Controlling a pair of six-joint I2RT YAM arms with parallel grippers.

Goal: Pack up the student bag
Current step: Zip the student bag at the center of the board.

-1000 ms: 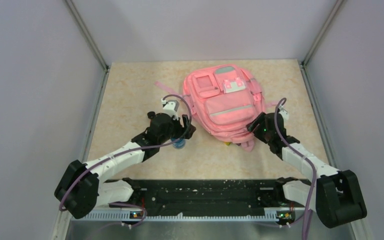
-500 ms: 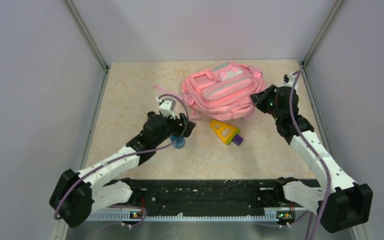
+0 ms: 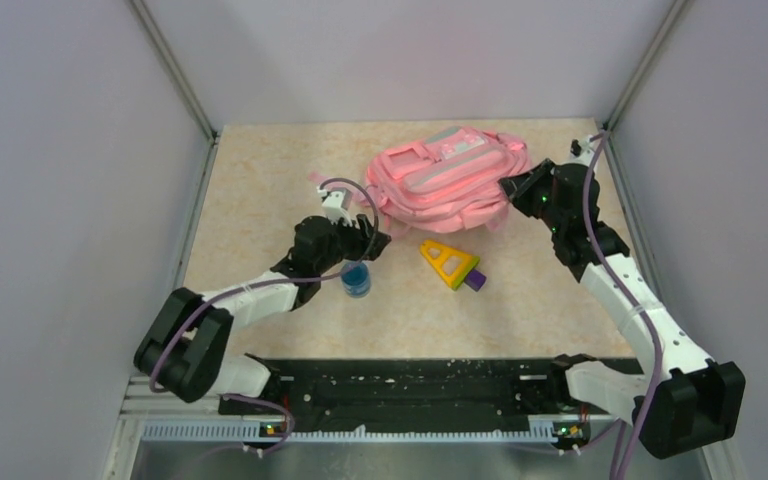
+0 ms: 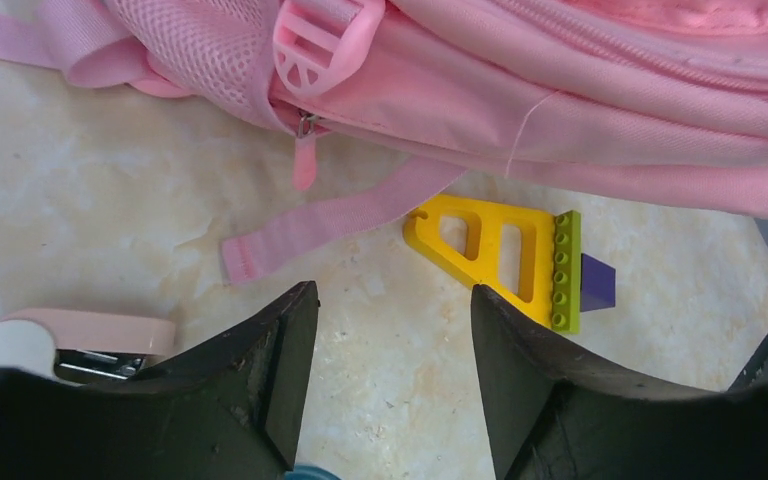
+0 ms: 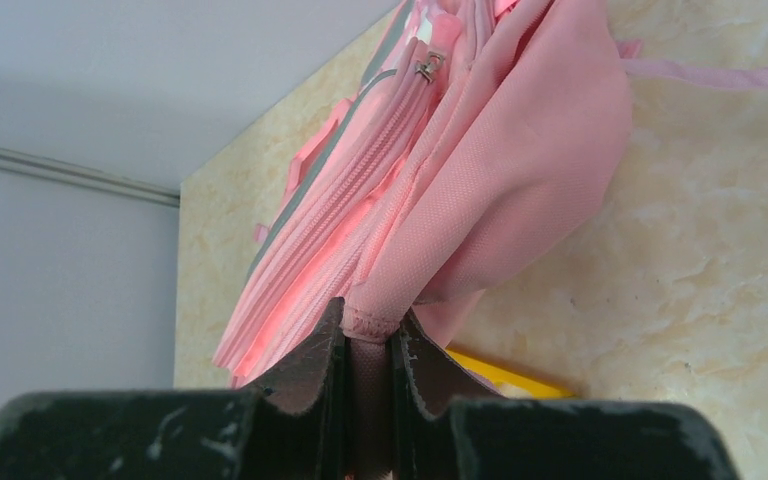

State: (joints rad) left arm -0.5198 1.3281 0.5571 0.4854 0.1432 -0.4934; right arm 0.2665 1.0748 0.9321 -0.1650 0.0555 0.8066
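Observation:
The pink student bag [image 3: 440,180] lies at the back of the table, its right side lifted. My right gripper [image 3: 516,190] is shut on a fold of the student bag's fabric [image 5: 368,325] and holds it up off the table [image 5: 720,250]. My left gripper [image 3: 365,240] hangs open over bare table just left of the bag, with nothing between its fingers [image 4: 290,350]. In the left wrist view the student bag [image 4: 580,90] fills the top, with a loose pink strap [image 4: 310,225] trailing below it.
A yellow triangular toy [image 3: 447,264] with a green strip and purple block [image 4: 596,283] lies in front of the bag. A blue round thing [image 3: 357,280] stands by my left gripper. A pink and white object [image 4: 70,335] shows at the left wrist view's lower left. Walls enclose the table.
My right gripper shut on the bag's near edge and pulled it up and back to the right, uncovering the yellow toy. My left arm moved a little toward the back of the table, uncovering the blue thing.

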